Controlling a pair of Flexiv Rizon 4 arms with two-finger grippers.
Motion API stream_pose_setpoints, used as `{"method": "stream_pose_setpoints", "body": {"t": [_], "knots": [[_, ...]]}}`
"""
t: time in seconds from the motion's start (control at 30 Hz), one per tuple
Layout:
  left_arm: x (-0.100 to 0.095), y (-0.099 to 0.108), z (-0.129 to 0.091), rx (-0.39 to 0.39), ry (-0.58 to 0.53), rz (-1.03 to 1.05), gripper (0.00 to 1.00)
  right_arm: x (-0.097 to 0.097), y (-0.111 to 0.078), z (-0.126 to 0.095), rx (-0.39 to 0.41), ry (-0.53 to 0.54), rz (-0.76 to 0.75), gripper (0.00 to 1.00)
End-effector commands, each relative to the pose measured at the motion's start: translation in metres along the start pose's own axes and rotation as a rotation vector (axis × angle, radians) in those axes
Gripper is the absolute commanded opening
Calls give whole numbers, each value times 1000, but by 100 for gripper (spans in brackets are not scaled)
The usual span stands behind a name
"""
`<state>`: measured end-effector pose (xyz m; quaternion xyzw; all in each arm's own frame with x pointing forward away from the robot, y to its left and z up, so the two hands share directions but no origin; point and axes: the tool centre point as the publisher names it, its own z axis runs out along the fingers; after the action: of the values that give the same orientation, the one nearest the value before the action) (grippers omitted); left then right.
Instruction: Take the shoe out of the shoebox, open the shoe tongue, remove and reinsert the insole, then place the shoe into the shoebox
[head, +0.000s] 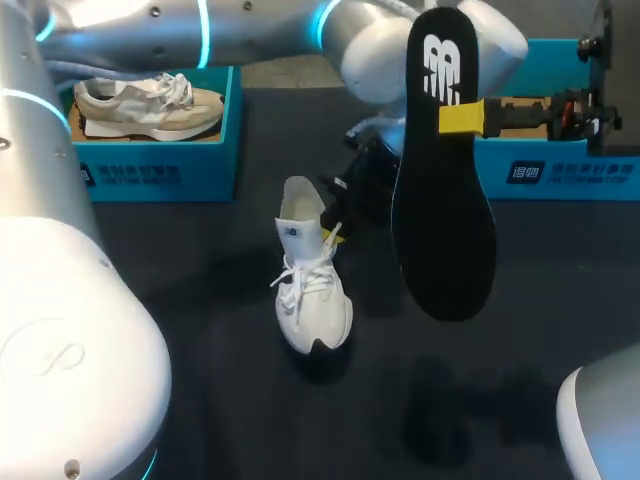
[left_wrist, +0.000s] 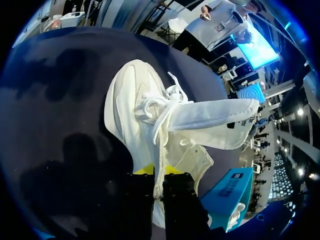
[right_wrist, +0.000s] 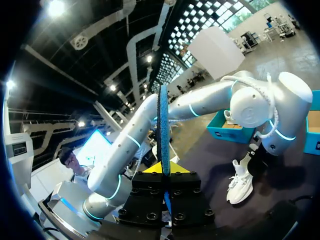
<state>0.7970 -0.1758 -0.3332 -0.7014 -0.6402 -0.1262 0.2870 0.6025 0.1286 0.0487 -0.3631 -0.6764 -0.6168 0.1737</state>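
**Head view.** The shoe (head: 312, 300) hangs from the left gripper just above the dark table (head: 200, 350), about mid-table. Its long axis runs far to near, with the toe toward the near edge and the heel toward the far side. It is white, with white laces (head: 305, 275) loosely tied and the tongue (head: 300, 203) raised clear of the opening. The left gripper (head: 335, 234) is at the collar on the heel side, with one yellow tip showing against it.

The right gripper (head: 455, 118) pinches the insole (head: 445, 230) and holds it clear of the table. The insole is black. Its narrow end, which bears a white mark, is uppermost and its broad end lowest.

The left shoebox (head: 150, 172) is teal and holds a beige shoe (head: 150, 105) lying toe to the right. The right shoebox (head: 570, 170), also teal, sits behind the insole.

**Left wrist view.** The shoe (left_wrist: 135, 110) points its toe away from the left gripper (left_wrist: 159, 172). The tongue (left_wrist: 215, 122) is folded out to one side and the laces (left_wrist: 160, 105) are slack. The collar wall passes between the two fingers, which are pressed on it from both sides.

**Right wrist view.** The insole (right_wrist: 163, 125) is seen edge-on as a thin upright blade. It rises straight ahead of the right gripper (right_wrist: 163, 170), whose yellow tips are clamped on its lower part. Beyond it the shoe (right_wrist: 239, 182) hangs just above the table under the left arm (right_wrist: 210, 97).
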Motion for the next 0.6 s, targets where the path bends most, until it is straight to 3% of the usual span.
{"method": "stream_pose_setpoints", "body": {"t": [0.03,0.6], "knots": [[-10,5,3,20,120,11,0,4,0,5,-4,-5,2,0],[-28,-1,12,35,162,68,0,4,0,5,-4,-5,2,0]]}}
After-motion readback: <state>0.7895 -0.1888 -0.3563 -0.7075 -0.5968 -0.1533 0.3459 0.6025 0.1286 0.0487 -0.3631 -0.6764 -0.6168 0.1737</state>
